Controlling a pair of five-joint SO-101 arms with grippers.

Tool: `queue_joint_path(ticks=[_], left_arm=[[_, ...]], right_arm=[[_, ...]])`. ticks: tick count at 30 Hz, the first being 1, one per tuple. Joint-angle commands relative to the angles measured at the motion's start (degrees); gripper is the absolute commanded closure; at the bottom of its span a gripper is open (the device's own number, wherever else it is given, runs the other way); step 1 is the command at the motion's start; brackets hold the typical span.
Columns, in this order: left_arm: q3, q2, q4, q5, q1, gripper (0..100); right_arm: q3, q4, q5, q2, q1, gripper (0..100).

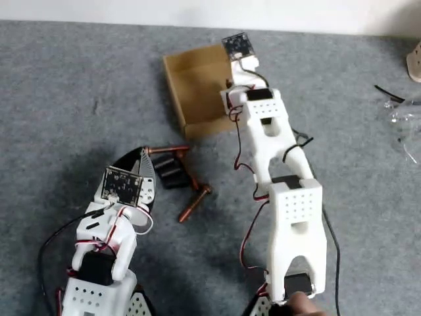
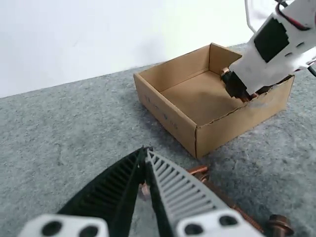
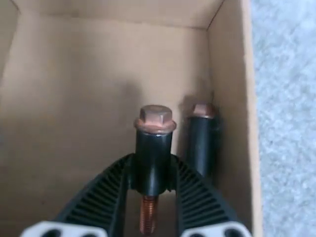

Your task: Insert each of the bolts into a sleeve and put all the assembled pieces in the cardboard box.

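My right gripper (image 3: pixel 153 163) hangs inside the open cardboard box (image 1: pixel 191 92), shut on an assembled piece (image 3: pixel 154 148), a black sleeve with a copper bolt through it. A second assembled piece (image 3: pixel 201 138) rests against the box wall beside it. My left gripper (image 2: pixel 145 150) is shut and sits well above the carpet in front of the box. A bit of copper shows in its narrow gap; I cannot tell if it is held. A loose bolt (image 1: pixel 168 150) lies below that gripper's (image 1: pixel 146 153) tip. Black sleeves (image 1: pixel 172 171) and another bolt (image 1: pixel 194 203) lie close by.
Grey carpet covers the table. The right arm (image 1: pixel 276 151) stretches from the near edge to the box, with red and black cables along it. Clear plastic and wires (image 1: pixel 401 112) lie at the far right. Open carpet spreads left of the box.
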Motion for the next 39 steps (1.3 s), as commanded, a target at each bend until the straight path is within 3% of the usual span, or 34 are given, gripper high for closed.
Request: queue_joint_path(ticks=[1,6,14,22,39], left_arm=[[1.19,-0.31,-1.05,-0.18,0.31,99],[1.19,-0.31,-1.05,-0.18,0.31,99],[1.19,-0.31,-1.05,-0.26,0.31,99],[1.19,-0.22,-1.05,-0.26,0.31,99],[1.19,-0.22,-1.05,-0.26,0.22,99]], right_arm=[[-4.18,-2.51,-0.26,-2.07,-0.75,92.3],[-4.44,-0.13,-0.26,-2.07,-0.31,76.0],[-7.16,9.45,-0.44,-3.30,0.66,75.9],[-15.16,27.91,-0.53,-10.77,0.22,76.0],[-21.85,54.37,-0.53,-31.43,-7.25,76.0]])
